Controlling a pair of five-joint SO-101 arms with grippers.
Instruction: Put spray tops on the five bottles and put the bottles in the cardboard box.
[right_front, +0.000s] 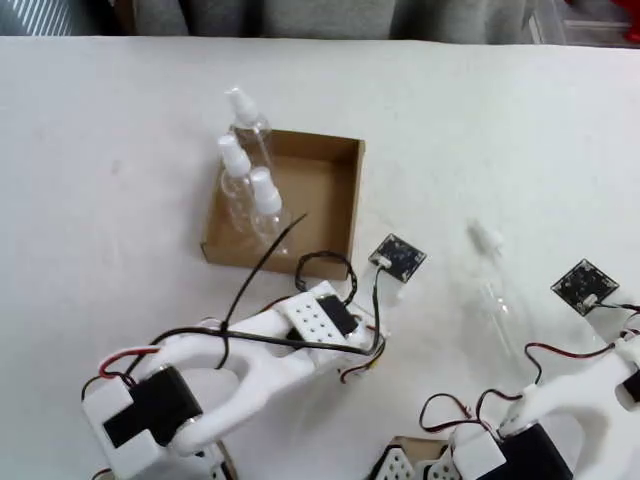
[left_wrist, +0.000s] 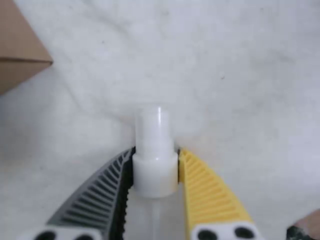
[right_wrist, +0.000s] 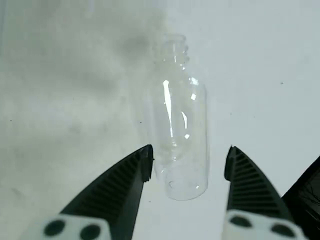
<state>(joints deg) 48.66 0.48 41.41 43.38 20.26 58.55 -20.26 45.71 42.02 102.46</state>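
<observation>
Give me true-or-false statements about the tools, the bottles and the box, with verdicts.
1. The left tool is shut on a spray top. True.
2. The right tool is clamped on a bottle. False: it is open, with one finger on each side of the lying bottle.
3. Three topped bottles stand together at the box. True.
4. The bottle at the right tool has its top on. False: its threaded neck is bare.
5. The box is upside down. False: its open side faces up.
</observation>
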